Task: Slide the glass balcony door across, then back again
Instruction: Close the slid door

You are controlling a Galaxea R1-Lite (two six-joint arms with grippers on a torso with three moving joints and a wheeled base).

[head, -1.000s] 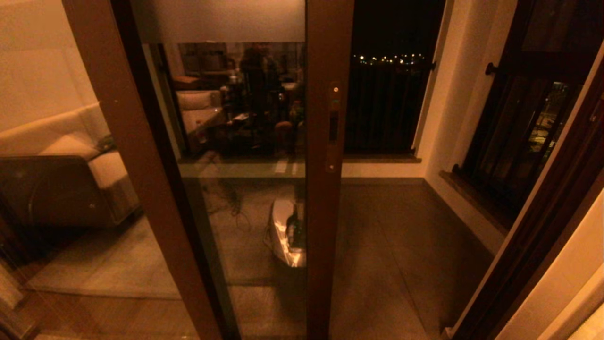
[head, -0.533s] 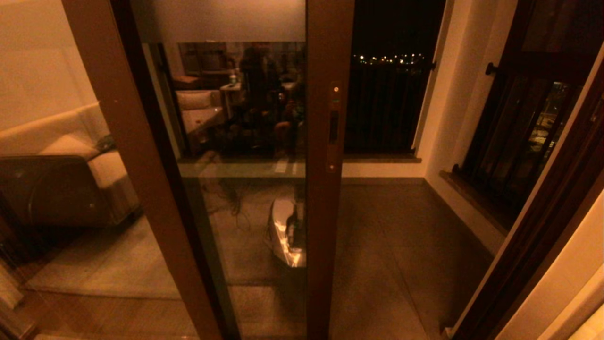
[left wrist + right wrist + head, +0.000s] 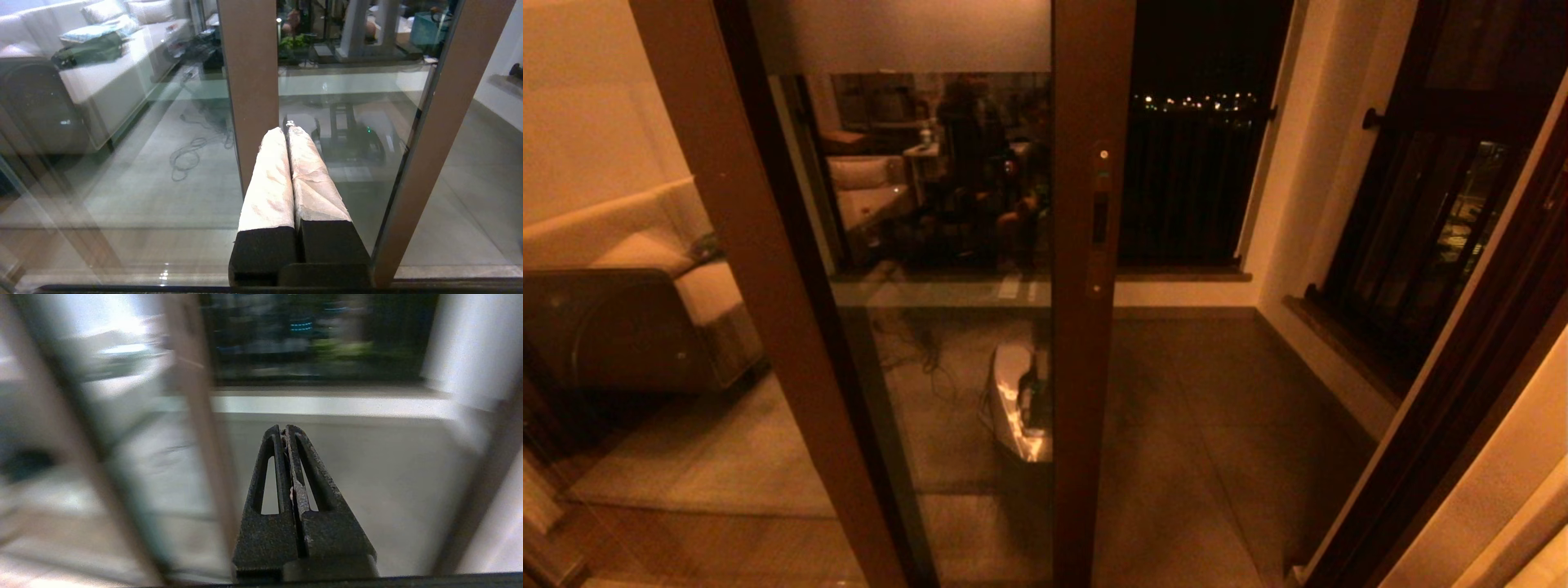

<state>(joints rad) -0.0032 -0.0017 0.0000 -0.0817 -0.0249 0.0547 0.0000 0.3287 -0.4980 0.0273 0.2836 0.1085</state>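
- The glass balcony door stood in the middle of the head view, its handle stile upright at centre and the recessed handle slot with its small screws facing the robot.
- To the right of that stile the opening was clear through to the balcony floor, the dark barred window and the white wall beyond, so the door sat partly across its track, neither fully open nor fully shut.
- No arm showed in the head view.
- In the left wrist view the left gripper had its padded fingers pressed together with nothing between them, hanging near the glass and a brown frame post without visibly touching either.
- In the right wrist view the right gripper was likewise closed and empty, pointing at the open gap beside a door stile; that view was smeared, which suggested the arm was in motion.
- Neither gripper was at the handle slot.
- As a judgement, which leg of the task this was could not be read from the door's half-way position alone; at least one slide seemed left, and contact with the stile had to come first.
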